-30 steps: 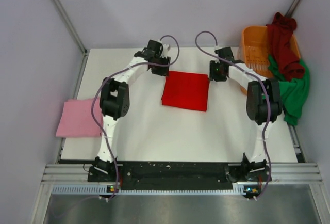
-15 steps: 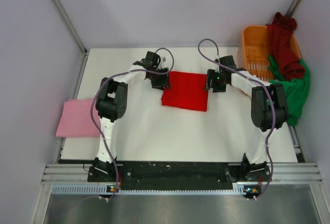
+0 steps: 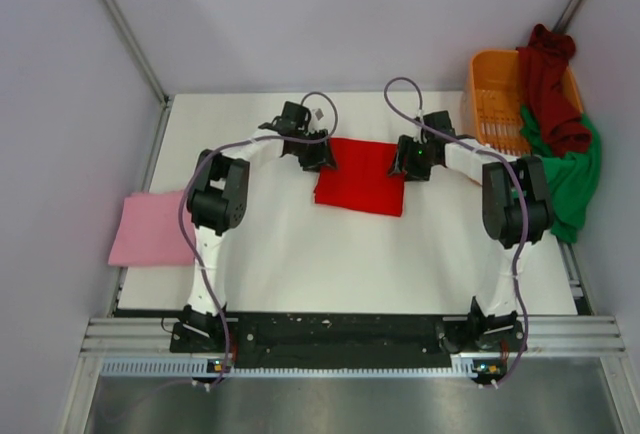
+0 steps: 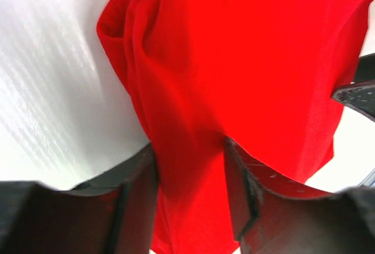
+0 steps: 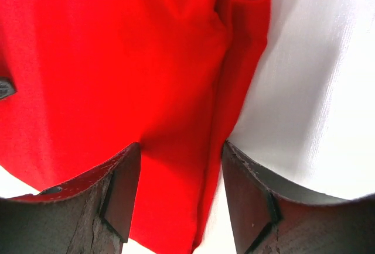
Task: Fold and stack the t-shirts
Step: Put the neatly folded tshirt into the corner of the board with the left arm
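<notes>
**Top external:** A red t-shirt, folded into a rectangle and showing plain red cloth, is lying toward the far side of the white worktop. The left end effector is pressing at its far-left corner and the right end effector at its far-right corner. Both arms are arching in from the sides, their cables looping beyond the red t-shirt. Well to the left of the red t-shirt and nearer the arm bases, a pink t-shirt is lying flat and overhanging the worktop's left edge. Right of the red t-shirt and beyond it, an orange basket is standing in the corner. A maroon t-shirt is draping over the basket's rim. A green t-shirt is hanging below the maroon one, well to the right of the red t-shirt.

**Left wrist:** The two dark fingers are drawn in partway and are closing around the red t-shirt's edge. Cloth is filling the whole gap between them, and creases are running down into it. White worktop is showing to the left of the cloth.

**Right wrist:** The fingers are part open and straddling the red t-shirt's rolled side edge, red cloth packing the space between them. Bare worktop is lying just to the right of the cloth.
</notes>
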Motion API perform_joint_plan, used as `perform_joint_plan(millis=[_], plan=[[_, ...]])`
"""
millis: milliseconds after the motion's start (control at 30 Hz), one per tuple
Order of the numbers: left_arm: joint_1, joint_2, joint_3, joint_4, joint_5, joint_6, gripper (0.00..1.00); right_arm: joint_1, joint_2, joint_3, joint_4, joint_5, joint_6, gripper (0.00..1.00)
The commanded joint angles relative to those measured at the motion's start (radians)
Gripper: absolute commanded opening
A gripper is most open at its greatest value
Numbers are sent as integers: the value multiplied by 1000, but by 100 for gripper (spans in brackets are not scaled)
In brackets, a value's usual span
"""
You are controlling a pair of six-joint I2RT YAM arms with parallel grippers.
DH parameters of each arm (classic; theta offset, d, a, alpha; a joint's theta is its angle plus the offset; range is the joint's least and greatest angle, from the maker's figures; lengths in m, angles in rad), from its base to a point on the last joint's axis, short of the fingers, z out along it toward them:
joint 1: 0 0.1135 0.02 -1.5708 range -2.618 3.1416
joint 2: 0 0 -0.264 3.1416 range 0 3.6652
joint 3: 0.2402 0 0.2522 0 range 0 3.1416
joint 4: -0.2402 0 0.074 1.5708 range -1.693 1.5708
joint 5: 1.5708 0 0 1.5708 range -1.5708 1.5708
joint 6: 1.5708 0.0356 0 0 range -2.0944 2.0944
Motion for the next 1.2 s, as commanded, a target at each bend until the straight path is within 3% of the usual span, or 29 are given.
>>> perform_joint_plan(millis=[0,100,200,300,333,367,700,1167], plan=[[-21,102,51,-49,66,-19,37,-14,14,9,38,-26,19,57],[-14,103,38,-32,122,-28,0,-15,-7,4,36,-21,18,57],[6,59,-5,-17,143,-25,0,-26,-53,-11,29,-11,8,60],[40,-8,-57,-26,153,14,0,-28,-128,-35,7,15,-21,82],[51,-38,-71,-42,144,48,0,-29,-162,-43,0,21,-30,95],[60,-62,-91,-65,122,79,0,-28,-189,-49,-11,32,-41,99],[195,-335,-350,-230,-59,355,0,-29,-383,-143,-80,118,-104,99],[325,-700,-547,-467,-429,691,0,-29,-403,-138,-120,164,-157,99]])
